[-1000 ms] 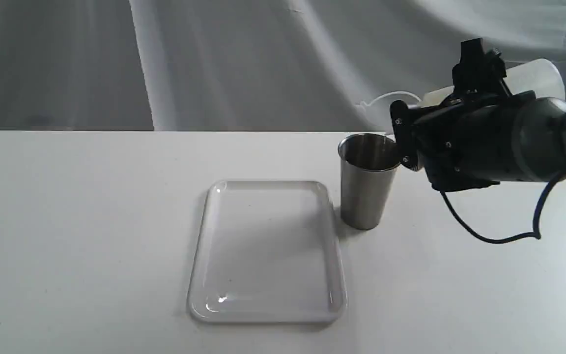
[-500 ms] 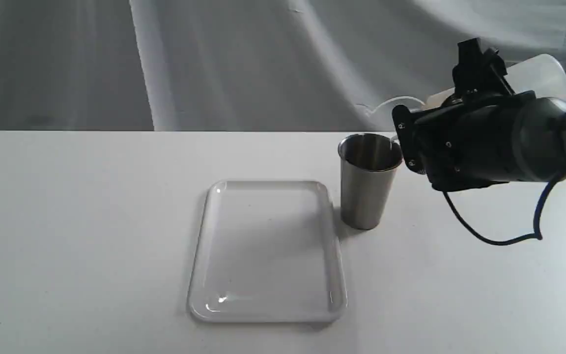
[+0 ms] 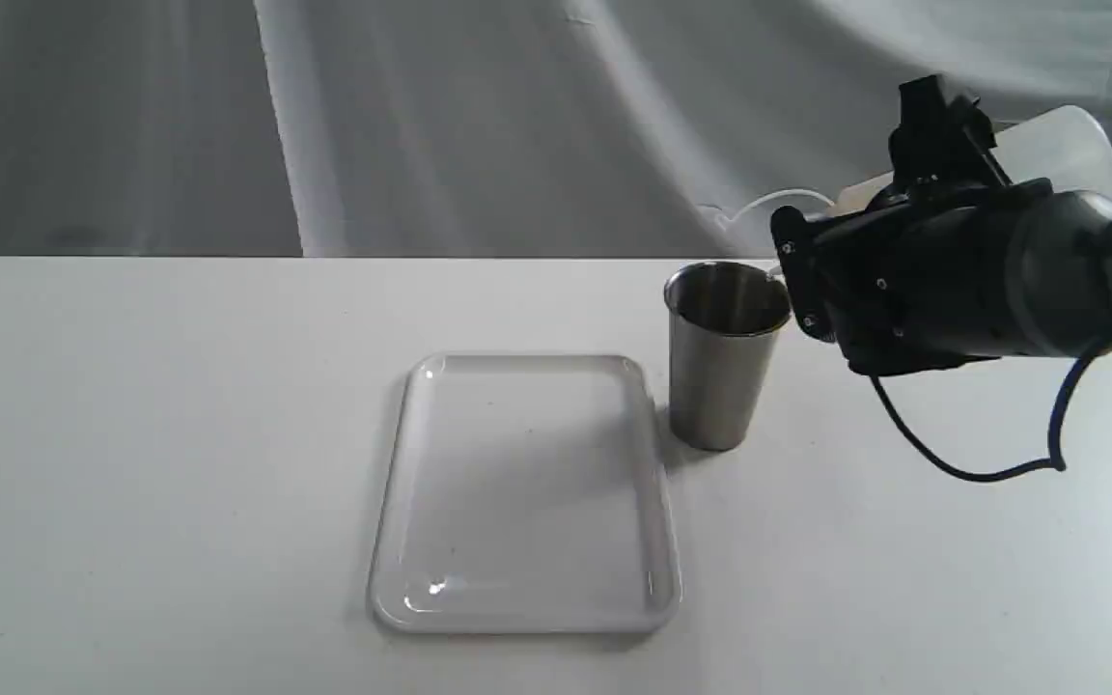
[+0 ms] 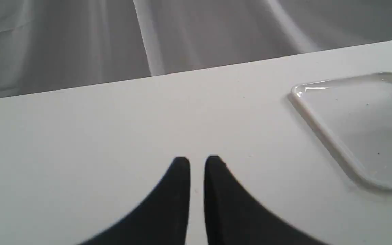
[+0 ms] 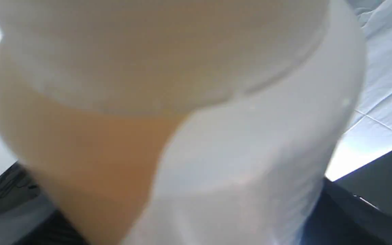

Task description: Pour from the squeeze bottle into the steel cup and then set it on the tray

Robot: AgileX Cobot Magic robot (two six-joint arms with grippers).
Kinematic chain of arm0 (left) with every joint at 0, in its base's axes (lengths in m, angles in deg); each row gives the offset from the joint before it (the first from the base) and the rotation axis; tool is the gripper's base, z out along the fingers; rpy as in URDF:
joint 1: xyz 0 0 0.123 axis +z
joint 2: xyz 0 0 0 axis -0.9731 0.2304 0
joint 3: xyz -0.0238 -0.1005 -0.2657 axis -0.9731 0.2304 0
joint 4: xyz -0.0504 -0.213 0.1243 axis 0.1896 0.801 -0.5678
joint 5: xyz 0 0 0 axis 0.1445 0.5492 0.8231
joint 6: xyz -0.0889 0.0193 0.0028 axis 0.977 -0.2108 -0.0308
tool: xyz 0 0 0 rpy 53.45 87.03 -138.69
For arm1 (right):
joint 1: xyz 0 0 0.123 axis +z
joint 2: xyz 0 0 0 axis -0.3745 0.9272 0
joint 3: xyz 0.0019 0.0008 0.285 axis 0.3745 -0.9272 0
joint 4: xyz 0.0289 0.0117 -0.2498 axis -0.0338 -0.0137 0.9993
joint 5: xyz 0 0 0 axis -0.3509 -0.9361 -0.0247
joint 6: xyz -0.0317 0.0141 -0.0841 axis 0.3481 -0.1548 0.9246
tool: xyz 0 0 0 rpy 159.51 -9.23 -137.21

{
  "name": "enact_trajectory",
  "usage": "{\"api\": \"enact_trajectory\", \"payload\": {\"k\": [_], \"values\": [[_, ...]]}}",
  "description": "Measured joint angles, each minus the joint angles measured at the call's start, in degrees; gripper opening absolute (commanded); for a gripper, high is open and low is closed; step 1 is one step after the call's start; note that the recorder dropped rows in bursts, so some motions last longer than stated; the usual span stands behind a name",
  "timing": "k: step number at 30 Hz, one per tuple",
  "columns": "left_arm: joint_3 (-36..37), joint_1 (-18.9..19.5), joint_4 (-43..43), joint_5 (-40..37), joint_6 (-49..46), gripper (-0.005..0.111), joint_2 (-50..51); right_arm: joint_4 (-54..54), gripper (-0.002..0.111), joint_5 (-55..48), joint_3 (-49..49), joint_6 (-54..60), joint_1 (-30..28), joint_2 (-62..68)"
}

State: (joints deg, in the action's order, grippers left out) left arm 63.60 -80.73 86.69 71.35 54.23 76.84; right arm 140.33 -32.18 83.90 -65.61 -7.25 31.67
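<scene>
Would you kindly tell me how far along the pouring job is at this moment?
Done: the right gripper holds the squeeze bottle aloft, tipped toward the steel cup. In hand: the pour; amber liquid sits pooled to one side inside it, though no stream shows. Left: setting the bottle on the tray, which holds nothing yet.

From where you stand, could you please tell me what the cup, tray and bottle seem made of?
The steel cup: brushed metal, likely stainless, with dull grey streaked reflections. The tray: glossy white plastic, judging by sharp highlights on its rim. The squeeze bottle: translucent plastic, amber liquid showing through.
</scene>
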Motion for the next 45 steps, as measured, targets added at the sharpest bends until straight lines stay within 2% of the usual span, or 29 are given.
{"api": "enact_trajectory", "payload": {"k": [10,17,27,45], "values": [[0.00,0.00,0.00,0.00,0.00,0.008,0.00,0.00,0.036,2.08,0.00,-0.86,0.00,0.00],[0.00,0.00,0.00,0.00,0.00,0.008,0.00,0.00,0.036,3.30,0.00,-8.77,0.00,0.00],[0.00,0.00,0.00,0.00,0.00,0.008,0.00,-5.94,0.036,6.47,0.00,-20.12,0.00,0.00],[0.00,0.00,0.00,0.00,0.00,0.008,0.00,-14.63,0.036,8.99,0.00,-25.23,-0.36,0.00]]}}
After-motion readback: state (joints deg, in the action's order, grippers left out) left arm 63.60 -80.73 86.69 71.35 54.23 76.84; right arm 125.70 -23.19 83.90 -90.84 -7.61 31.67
